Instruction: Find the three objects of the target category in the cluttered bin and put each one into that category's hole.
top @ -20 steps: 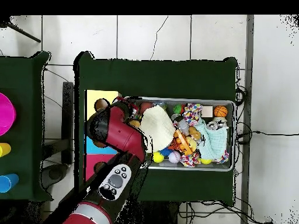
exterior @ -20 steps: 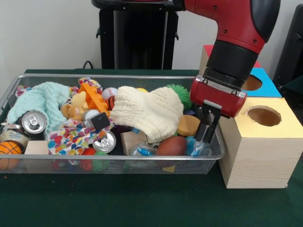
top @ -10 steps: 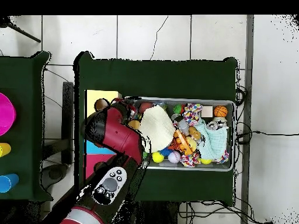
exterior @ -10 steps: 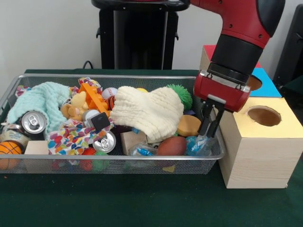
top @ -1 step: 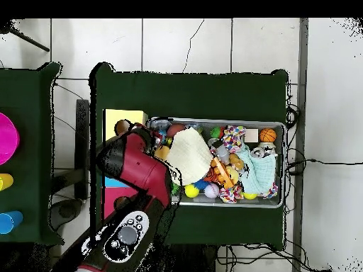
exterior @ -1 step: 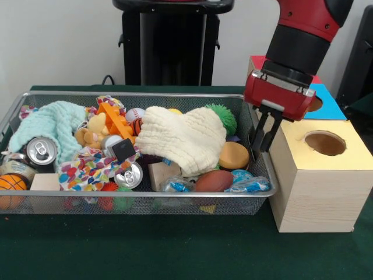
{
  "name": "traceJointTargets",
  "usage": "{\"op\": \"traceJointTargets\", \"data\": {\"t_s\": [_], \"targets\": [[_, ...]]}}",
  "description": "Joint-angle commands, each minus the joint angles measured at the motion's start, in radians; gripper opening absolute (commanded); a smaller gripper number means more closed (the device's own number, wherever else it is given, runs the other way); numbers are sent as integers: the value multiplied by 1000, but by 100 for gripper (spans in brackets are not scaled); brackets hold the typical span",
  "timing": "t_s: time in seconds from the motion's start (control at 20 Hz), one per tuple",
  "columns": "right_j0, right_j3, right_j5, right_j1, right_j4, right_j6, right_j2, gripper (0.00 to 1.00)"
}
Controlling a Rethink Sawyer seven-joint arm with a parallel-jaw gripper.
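From the front, the gripper [exterior @ -1 step: 260, 140] hangs above the right end of the wire bin [exterior @ -1 step: 17, 111], just beside the wooden box [exterior @ -1 step: 317, 192] with the yellow top; its two fingers stand close together with nothing visible between them, so it looks closed and empty. Under it lie a crinkled blue wrapper [exterior @ -1 step: 247, 182], a brown ball [exterior @ -1 step: 212, 180] and an orange disc [exterior @ -1 step: 233, 155], all in the bin. The bin is full: a cream knitted cloth [exterior @ -1 step: 183, 137], two cans [exterior @ -1 step: 39, 150], a small basketball [exterior @ -1 step: 11, 183]. The round hole [exterior @ -1 step: 324, 143] in the yellow top shows nothing inside. Which category is wanted I cannot tell, and no picture shows anything delivered, so I judge most of the job remains. From overhead, the red arm [top @ -1 step: 138, 166] covers the bin's left end and part of the coloured boxes [top @ -1 step: 122, 120]; the gripper is hidden beneath it, and the clutter fills the rest of the bin
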Motion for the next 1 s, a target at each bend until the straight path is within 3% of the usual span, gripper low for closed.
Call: {"op": "traceJointTargets", "data": {"t_s": [0.05, 0.25, 0.7, 1.0], "targets": [[28, 94, 162, -70, -20, 274, -16, 0], [38, 109, 151, -82, -22, 271, -25, 0], [-53, 168, -58, -58, 39, 302, 168, 0], [-86, 166, -138, -39, 28, 306, 212, 0]]}}
